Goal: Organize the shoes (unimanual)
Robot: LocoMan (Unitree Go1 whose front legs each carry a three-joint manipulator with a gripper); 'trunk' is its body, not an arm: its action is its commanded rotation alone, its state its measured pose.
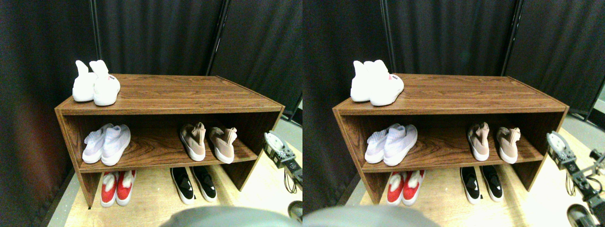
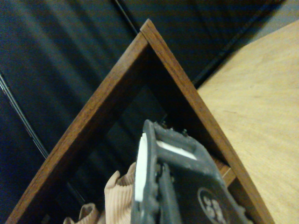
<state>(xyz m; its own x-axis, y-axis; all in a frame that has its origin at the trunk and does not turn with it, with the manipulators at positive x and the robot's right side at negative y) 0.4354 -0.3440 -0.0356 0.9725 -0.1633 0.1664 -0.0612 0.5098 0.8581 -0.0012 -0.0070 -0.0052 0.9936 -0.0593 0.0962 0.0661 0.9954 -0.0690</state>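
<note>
The shoes are a beige-tan knit pair with white soles, side by side on the right of the wooden rack's middle shelf, one (image 1: 193, 141) just left of the other (image 1: 222, 144), heels outward. My right gripper (image 1: 271, 141) hangs outside the rack's right wall, about level with that shelf and apart from the pair. In the wrist view the dark jaw frame (image 2: 161, 154) points at the rack's corner, and a ribbed beige collar (image 2: 119, 195) shows beside it, inside the rack. Nothing is seen in the gripper.
The wooden rack (image 1: 165, 107) stands against black curtains. An all-white pair (image 1: 96, 86) sits on its top at left, a pale lilac pair (image 1: 107, 144) on the middle shelf at left. Under it on the floor are a red-and-white pair (image 1: 117, 188) and a black pair (image 1: 194, 184).
</note>
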